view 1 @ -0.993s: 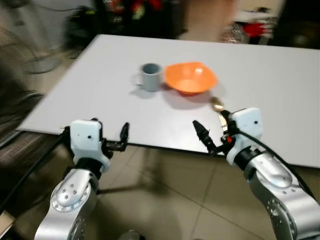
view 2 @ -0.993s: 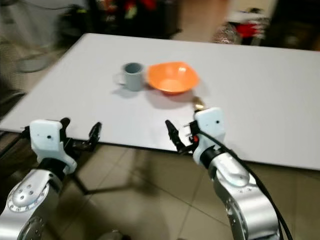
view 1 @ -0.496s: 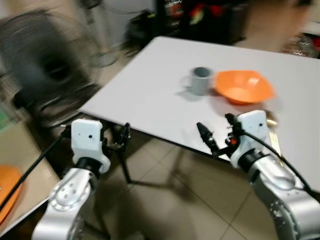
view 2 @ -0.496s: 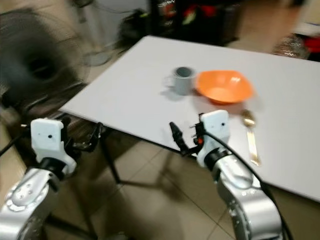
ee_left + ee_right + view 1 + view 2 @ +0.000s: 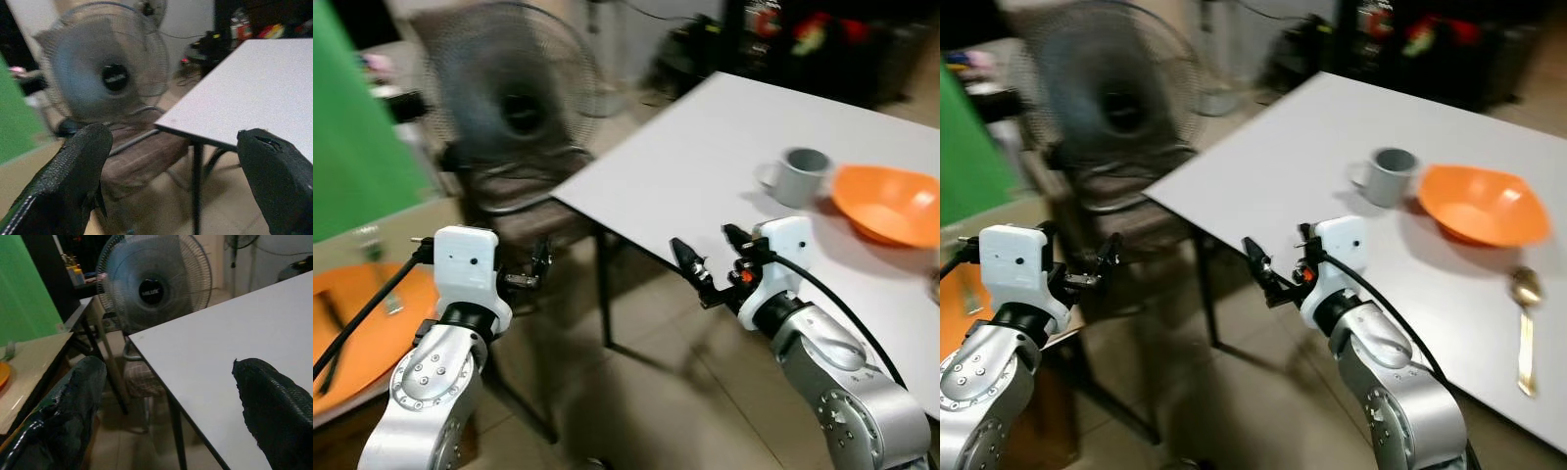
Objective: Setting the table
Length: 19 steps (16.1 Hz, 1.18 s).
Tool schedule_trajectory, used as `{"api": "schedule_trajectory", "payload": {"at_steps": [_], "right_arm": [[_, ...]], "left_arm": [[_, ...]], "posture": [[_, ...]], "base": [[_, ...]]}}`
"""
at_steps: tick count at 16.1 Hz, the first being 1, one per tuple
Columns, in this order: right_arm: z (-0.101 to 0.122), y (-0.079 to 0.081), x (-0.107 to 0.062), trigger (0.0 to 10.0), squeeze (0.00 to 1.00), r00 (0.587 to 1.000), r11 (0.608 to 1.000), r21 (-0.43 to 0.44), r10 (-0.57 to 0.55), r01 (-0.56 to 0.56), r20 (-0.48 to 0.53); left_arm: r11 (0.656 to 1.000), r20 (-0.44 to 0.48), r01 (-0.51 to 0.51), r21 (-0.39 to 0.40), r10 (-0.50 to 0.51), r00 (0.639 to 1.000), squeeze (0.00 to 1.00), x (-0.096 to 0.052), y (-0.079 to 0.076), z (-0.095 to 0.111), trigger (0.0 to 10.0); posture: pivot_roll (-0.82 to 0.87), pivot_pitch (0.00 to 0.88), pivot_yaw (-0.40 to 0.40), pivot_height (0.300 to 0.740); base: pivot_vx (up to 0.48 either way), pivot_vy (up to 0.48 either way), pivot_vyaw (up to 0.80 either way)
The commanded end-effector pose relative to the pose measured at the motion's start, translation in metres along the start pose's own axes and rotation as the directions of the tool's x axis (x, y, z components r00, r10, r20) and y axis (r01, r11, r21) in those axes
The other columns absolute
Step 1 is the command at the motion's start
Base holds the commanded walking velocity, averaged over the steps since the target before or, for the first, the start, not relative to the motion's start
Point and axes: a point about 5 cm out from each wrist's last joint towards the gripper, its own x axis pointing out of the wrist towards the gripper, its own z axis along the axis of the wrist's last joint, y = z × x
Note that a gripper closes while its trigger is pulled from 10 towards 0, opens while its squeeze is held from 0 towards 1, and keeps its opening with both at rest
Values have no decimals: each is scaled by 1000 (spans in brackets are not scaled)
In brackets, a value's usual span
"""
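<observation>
The white rectangular table (image 5: 1273,166) lay to your right, carrying a grey mug (image 5: 1390,176) with a shallow orange plastic bowl (image 5: 1482,205) just to its right and a gold metal spoon (image 5: 1525,328) nearer you than the bowl, apart from it. Your right gripper (image 5: 710,266) hung in the air beside the table's near left corner, its fingers spread wide and holding nothing. Your left gripper (image 5: 181,171) was raised well to the left of the table, its fingers likewise wide apart and empty. Beyond them you had a grey standing fan (image 5: 514,103) in front of a dark chair's backrest, and at the far left a beige side table (image 5: 352,257) bearing an orange plate (image 5: 357,328)
</observation>
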Motion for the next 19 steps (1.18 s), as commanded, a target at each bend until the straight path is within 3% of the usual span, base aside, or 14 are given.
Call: {"api": "schedule_trajectory", "payload": {"at_steps": [1, 4, 13, 17, 19], "right_arm": [[-2, -3, 0, 10000, 1000, 1000, 1000, 11, -14, 14, -12], [-3, -8, 1, 10000, 1000, 999, 999, -30, -32, 31, -24], [-9, -1, 9, 10000, 1000, 999, 1000, -8, 20, -21, -44], [-12, 0, 11, 10000, 1000, 998, 1000, -3, 31, -31, -58], [-14, 4, 11, 10000, 1000, 995, 998, -7, 65, -66, -71]], "left_arm": [[999, -2, -18, 30, 18, 1000, 0, 1, 2, 0, 10000], [999, 12, -30, 12, 30, 999, 0, 7, 6, 1, 10000], [999, 22, -39, -6, 39, 999, 0, 0, 7, 3, 10000], [999, 15, -35, -14, 35, 999, 0, -2, 8, 3, 10000], [999, 12, -31, -18, 31, 999, 0, -3, 7, 3, 10000]], "posture": [[-27, 35, 71, 740], [-43, 27, 79, 740], [-8, 31, 51, 740], [-5, 36, 51, 740], [-1, 38, 47, 740]], "base": [[0, 0, 800], [0, 0, 800], [0, 0, 800], [130, 0, 0], [300, 0, 800]]}}
